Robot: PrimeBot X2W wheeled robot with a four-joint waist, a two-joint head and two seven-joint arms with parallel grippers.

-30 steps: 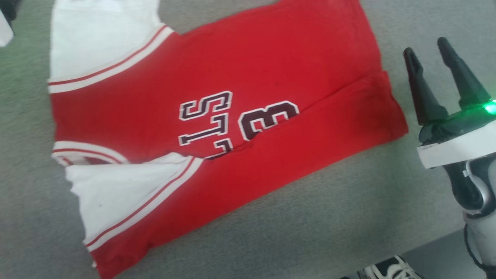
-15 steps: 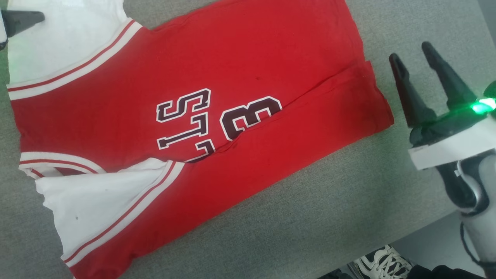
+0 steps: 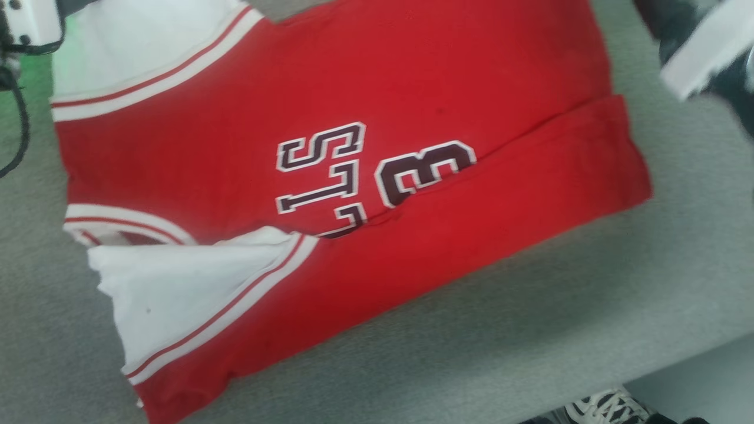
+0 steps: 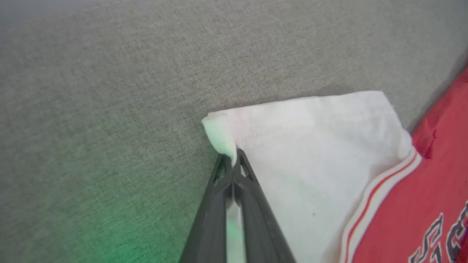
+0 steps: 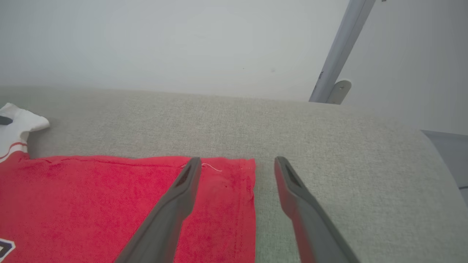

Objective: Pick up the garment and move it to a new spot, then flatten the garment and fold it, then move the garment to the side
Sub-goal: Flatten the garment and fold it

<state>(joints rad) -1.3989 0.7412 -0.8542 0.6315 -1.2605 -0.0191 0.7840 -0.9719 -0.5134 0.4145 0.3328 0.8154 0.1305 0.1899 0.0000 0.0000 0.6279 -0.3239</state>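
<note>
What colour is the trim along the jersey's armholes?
White with a thin red stripe. The jersey shows its armhole trim clearest in the head view.

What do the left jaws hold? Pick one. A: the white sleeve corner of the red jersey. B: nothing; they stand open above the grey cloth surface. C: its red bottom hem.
A: the left jaws are pressed together on the white sleeve corner of the red jersey.

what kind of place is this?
Probably an indoor lab or test room: a grey fabric-covered table bearing a jersey, a bare pale wall with a metal post, and a person's sneaker by the table edge.
</note>
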